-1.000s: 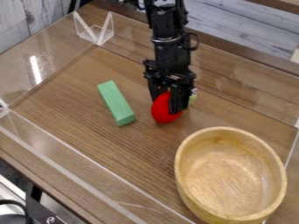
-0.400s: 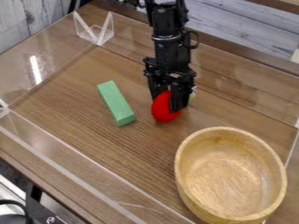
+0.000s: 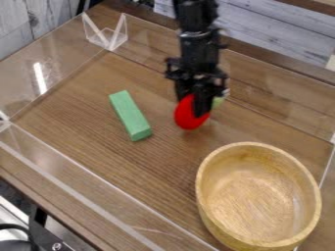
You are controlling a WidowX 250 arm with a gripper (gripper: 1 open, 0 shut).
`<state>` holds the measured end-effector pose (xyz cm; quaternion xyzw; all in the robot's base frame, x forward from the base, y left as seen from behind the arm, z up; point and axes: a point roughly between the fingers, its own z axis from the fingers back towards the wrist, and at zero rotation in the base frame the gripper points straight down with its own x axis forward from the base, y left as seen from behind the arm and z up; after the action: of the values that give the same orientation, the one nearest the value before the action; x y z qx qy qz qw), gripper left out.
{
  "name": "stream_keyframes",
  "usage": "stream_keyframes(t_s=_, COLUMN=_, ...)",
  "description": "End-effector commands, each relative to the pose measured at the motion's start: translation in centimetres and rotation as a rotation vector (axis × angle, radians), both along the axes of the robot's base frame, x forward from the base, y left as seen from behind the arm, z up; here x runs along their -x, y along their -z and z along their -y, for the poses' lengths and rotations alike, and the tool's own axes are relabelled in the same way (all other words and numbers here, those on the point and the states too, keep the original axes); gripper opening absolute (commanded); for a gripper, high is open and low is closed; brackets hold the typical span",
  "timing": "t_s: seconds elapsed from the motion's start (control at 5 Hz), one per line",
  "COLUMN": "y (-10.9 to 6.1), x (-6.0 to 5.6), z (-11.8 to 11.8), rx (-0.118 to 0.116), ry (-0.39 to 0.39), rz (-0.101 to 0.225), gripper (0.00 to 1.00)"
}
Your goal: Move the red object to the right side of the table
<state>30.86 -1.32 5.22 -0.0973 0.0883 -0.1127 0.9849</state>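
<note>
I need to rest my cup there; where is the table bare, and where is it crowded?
Bare: the brown wood-grain tabletop left of the green rectangular block, and between that block and the round light wooden bowl. Crowded: around the rounded red toy, under the black tool.

The scene is evenly and moderately lit, with a soft pale sheen on the tabletop toward its near-left corner and small glints along its clear edging; shadows are soft, the plainest being 1 dark crescent inside the bowl. Fine detail is coarse and grainy, and the dark arm and its tool look smeared, with their edges blurred.
</note>
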Motion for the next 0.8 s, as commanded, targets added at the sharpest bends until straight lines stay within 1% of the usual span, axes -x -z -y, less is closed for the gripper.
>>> stream_keyframes(t_s=0.0, y=-3.6, x=-3.1, z=4.1, rx=-0.021, ry=0.015, rz=0.119, gripper=0.0)
stream_keyframes(t_s=0.2, y=-2.7, x=-4.6, z=7.9, rx=-0.001, ry=0.021, rz=0.122, gripper=0.0)
stream_keyframes(t_s=0.4, y=-1.7, x=-5.5, z=9.4, rx=-0.001, ry=-0.021, rz=0.11, gripper=0.0)
stream_keyframes(t_s=0.6, y=-0.3, x=-6.9, z=9.6, rx=0.001, ry=-0.023, rz=0.103, gripper=0.0)
